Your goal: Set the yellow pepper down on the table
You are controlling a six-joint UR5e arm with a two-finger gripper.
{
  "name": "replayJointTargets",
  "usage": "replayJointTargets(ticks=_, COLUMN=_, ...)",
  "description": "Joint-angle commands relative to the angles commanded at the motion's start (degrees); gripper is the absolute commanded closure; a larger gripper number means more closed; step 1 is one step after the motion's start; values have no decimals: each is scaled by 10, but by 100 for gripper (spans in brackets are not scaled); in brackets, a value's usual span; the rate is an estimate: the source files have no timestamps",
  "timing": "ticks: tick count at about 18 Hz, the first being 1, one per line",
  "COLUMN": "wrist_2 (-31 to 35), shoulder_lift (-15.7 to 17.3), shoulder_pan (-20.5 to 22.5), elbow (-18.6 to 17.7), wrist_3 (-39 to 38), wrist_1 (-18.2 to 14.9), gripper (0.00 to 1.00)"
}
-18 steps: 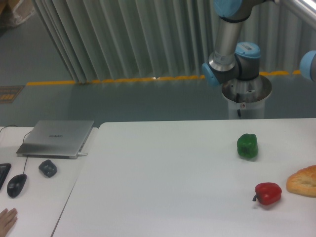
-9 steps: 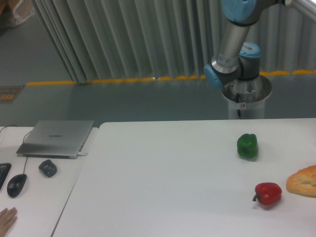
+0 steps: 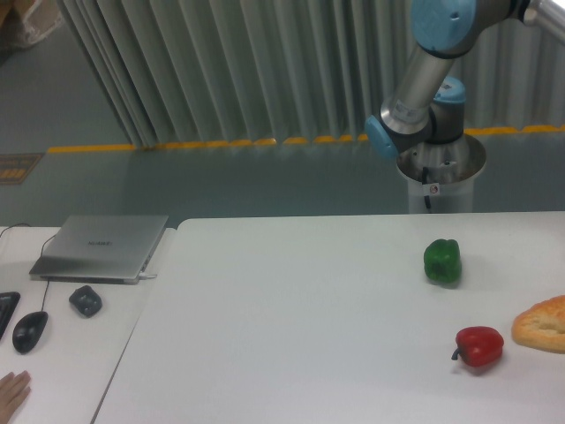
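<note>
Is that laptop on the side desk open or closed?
Closed. The laptop lies flat on the side desk with its grey lid down; no screen or keyboard shows.

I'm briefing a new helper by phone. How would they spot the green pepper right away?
Start at the big white table and look to its right side. The green pepper sits there alone, farther back than the red pepper and the bread. It is the only green thing there.

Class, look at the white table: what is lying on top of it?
On the table lie a green pepper, a red pepper and bread cut by the frame edge. No yellow pepper shows.
</note>
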Motion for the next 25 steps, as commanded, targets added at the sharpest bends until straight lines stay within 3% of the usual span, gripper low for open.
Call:
replayJointTargets(ticks=8, wrist_2=10, shoulder_lift=-50, shoulder_pan=0, elbow=41, wrist_3=-9, wrist_1=27, gripper=0)
replayJointTargets(ticks=16, wrist_2=35, shoulder_lift=-93, shoulder_pan=-2, elbow=44, wrist_3=-6, wrist_1=39, gripper=0)
replayJointTargets(ticks=25, wrist_2=34, shoulder_lift=-93, shoulder_pan=-2, elbow=41, wrist_3=-10, wrist_1=39, gripper=0)
